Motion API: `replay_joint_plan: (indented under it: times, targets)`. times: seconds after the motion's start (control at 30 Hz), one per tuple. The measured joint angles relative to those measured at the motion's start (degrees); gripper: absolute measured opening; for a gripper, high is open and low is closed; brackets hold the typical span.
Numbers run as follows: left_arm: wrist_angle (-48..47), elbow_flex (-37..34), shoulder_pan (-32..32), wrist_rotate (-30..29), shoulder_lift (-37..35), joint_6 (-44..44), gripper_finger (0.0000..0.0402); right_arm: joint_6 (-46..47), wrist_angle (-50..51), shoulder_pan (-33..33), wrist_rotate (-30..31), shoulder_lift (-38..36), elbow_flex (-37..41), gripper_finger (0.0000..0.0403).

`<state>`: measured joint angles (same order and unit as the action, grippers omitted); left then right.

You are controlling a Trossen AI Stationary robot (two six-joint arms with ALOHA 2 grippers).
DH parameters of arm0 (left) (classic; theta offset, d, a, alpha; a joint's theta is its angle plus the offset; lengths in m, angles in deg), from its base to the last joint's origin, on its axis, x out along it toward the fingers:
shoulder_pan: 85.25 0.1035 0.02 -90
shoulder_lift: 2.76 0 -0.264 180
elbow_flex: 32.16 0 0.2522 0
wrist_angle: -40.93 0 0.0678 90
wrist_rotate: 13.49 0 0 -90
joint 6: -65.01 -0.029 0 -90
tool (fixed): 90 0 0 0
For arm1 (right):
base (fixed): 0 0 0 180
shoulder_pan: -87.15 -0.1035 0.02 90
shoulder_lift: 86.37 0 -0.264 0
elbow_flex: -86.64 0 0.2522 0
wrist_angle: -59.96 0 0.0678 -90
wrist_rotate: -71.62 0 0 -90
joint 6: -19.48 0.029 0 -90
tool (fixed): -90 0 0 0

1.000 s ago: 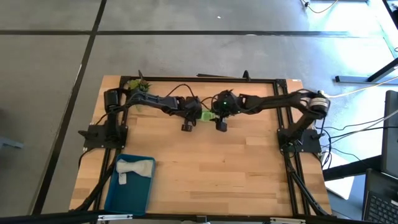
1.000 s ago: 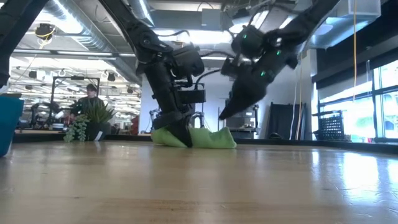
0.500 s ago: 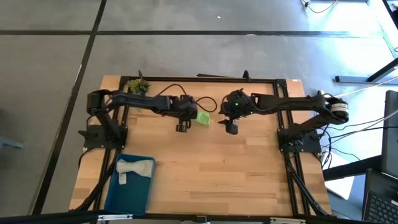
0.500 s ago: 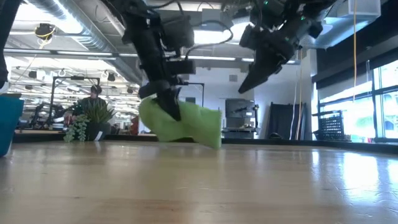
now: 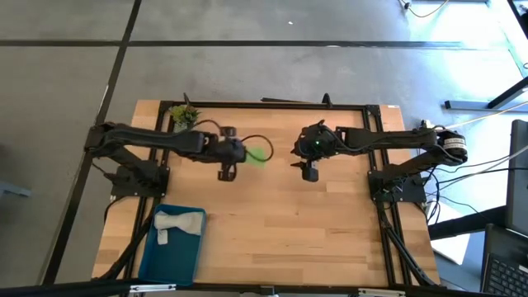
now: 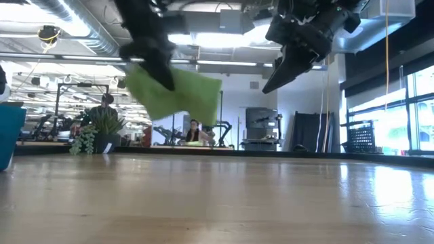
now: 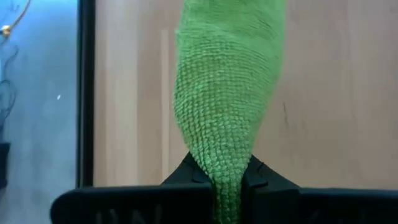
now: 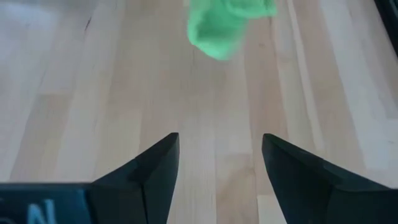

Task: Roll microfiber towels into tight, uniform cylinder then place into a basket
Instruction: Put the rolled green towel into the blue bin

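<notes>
Your left gripper (image 5: pixel 229 172) was clamped on the green towel (image 6: pixel 178 93), which hung clear above the table, apparently loosely rolled. The basket (image 5: pixel 150 256) lay well off on its own side. Your right gripper (image 5: pixel 309 172) hovered spread and empty.

One towel (image 5: pixel 176 224) in basket (image 5: pixel 156 261); other towel (image 5: pixel 257 155) above table (image 5: pixel 289 231).

You have a pale wooden table (image 5: pixel 272 223) edged by a black metal frame (image 5: pixel 272 105). A small green plant sprig (image 5: pixel 183 113) sits near the table's 11 o'clock corner; in the low view the plant (image 6: pixel 98 129) stands at about 9 o'clock. Behind it you can see a person (image 6: pixel 105 100), and another person (image 6: pixel 194 131) sits farther back near centre. Grey floor (image 5: pixel 247 49) surrounds the table.
</notes>
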<state>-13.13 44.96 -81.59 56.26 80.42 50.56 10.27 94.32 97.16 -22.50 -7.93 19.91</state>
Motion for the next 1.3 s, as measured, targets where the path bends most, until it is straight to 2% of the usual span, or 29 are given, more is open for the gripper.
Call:
replay_joint_plan:
  times: [0.3, 0.53, 0.7, 0.97, 1.13, 1.3]
  targets:
    - [-17.3, -0.02, -12.17, -6.21, -8.6, 18.79, 0.0005, 0.04, -0.2, -0.15, 0.11, 0.0, 0.02, 0.0229]
    - [-24.58, 0.02, -24.32, -6.7, -11.33, 34.62, 0.0005, -0.03, -0.25, -0.34, -0.02, 0.0, 0.02, 0.0229]
    - [-29.19, 0.02, -34.11, -6.32, -11.22, 47.89, 0.0005, 0.07, -0.73, -1.02, -0.2, 0.02, 0.02, 0.0229]
    - [-29.51, 0.02, -50.27, -5.78, -10.58, 64.86, 0.0005, -0.12, -1.62, -3.4, -0.46, 0.02, 0.02, 0.0229]
    - [-29.38, 0.02, -58.77, -5.33, -7.46, 74.63, 0.0005, -0.13, -4.06, -4.98, -0.46, 0.02, 0.02, 0.0229]
    - [-29.28, 0.02, -64.99, -4.66, -2.34, 80.69, 0.0005, -0.55, -8.43, -5.42, -0.65, 0.02, 0.02, 0.0229]
